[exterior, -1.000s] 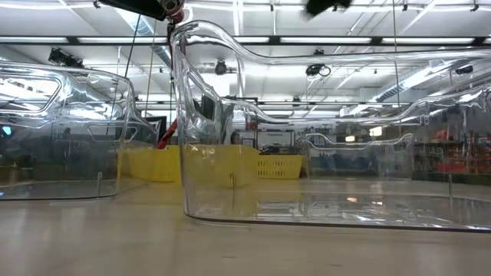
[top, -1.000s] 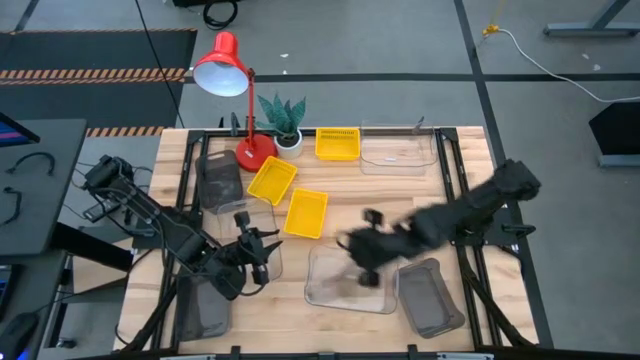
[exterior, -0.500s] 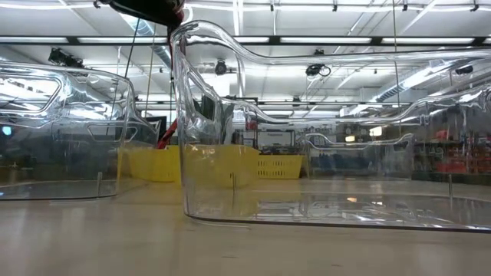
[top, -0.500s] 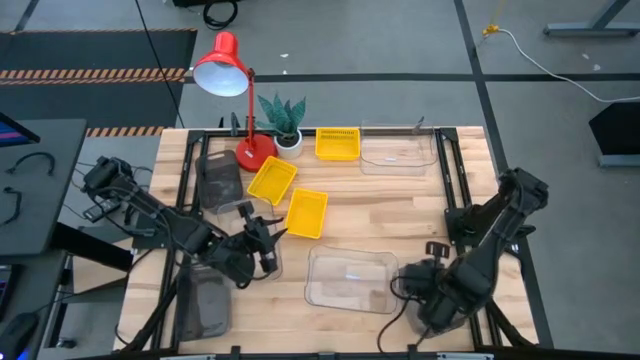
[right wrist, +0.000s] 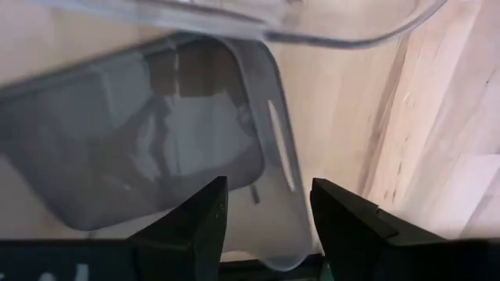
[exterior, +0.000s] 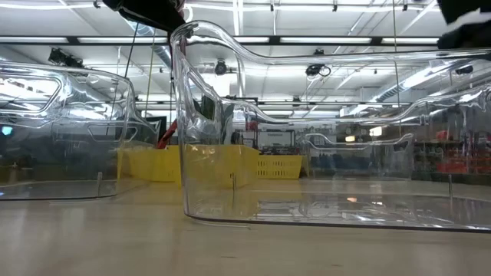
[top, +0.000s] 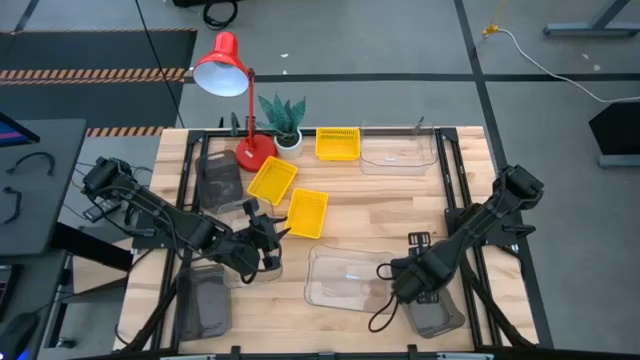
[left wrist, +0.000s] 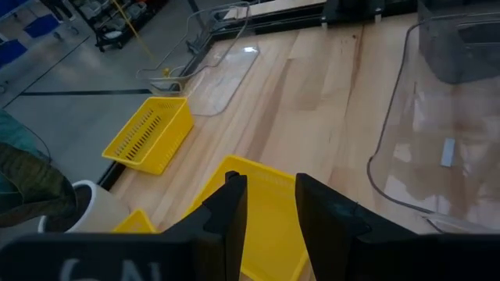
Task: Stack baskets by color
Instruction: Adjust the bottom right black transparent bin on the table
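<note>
Three yellow baskets (top: 306, 213), (top: 271, 180), (top: 337, 143) lie flat on the wooden table. So do clear baskets (top: 348, 278), (top: 398, 150) and dark-grey baskets (top: 440, 310), (top: 219, 180), (top: 203, 305). My right gripper (top: 400, 288) points down, open, over the near-right dark-grey basket (right wrist: 141, 140). Its fingers stand on either side of that basket's end rim (right wrist: 280, 148), above it. My left gripper (top: 268, 242) is open with nothing between its fingers (left wrist: 234, 203). It points at the middle yellow basket (left wrist: 258, 226) and stands over a small clear basket (top: 258, 262).
A red desk lamp (top: 235, 90) and a potted plant in a white pot (top: 284, 122) stand at the table's far left. Black frame rails (top: 447, 180) run along both sides of the table. Bare wood lies between the yellow baskets and the far clear basket.
My right gripper has left the near clear basket, swung toward the table's near right corner and dropped. It has tipped from slanting to pointing straight down over the dark-grey basket. My left gripper has drifted slightly toward the table's right. No basket has moved.
</note>
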